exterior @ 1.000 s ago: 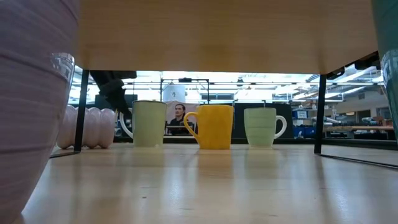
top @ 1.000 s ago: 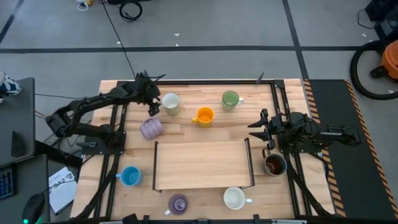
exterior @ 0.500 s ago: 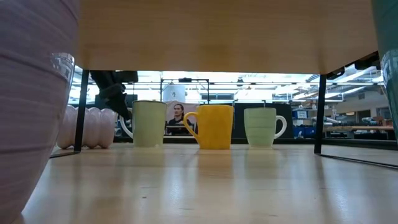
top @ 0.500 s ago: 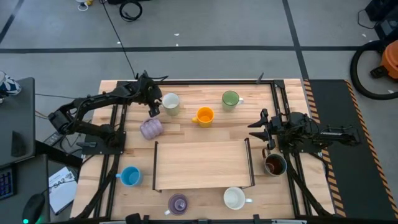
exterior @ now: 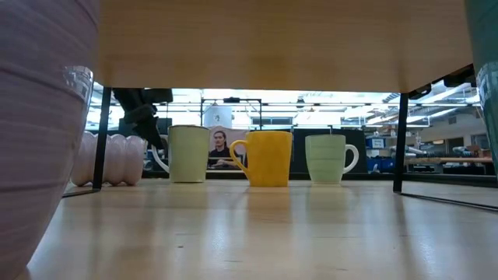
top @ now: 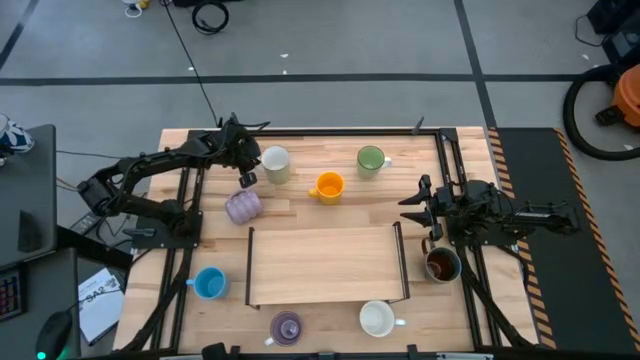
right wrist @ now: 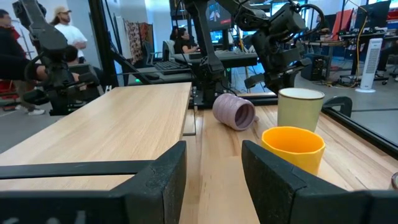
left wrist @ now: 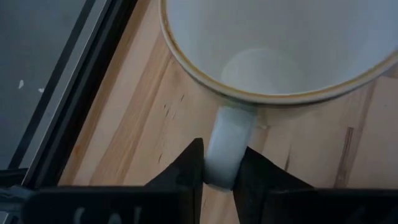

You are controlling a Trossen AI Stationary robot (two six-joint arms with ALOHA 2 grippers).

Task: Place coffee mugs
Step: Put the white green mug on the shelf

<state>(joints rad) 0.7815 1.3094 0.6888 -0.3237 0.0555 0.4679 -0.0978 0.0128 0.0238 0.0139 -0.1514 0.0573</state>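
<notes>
Coffee mugs sit scattered over my desk (top: 300,215), and the white one (top: 275,165) at the far left is the one in hand; my left tool (left wrist: 219,167) has its fingers pinched narrow on that mug's handle (left wrist: 225,149), which the left wrist view shows squeezed between them, the mug upright on the wood. Just beside it a lavender mug (top: 243,207) lies on its side; the orange mug (top: 328,186) and green mug (top: 371,159) stand further along the far edge. A raised wooden shelf (top: 325,265) fills the desk's middle, bare on top; a blue mug (top: 209,284), a second lavender mug (top: 287,326), a second white mug (top: 377,318) and a brown mug (top: 441,264) ring it. My right tool (top: 418,205) waits partly open at the right side, holding nothing. I judge this the grasping step; next comes a level lift by the handle, then a carry, probably to the shelf, without clipping the tipped lavender mug.
</notes>
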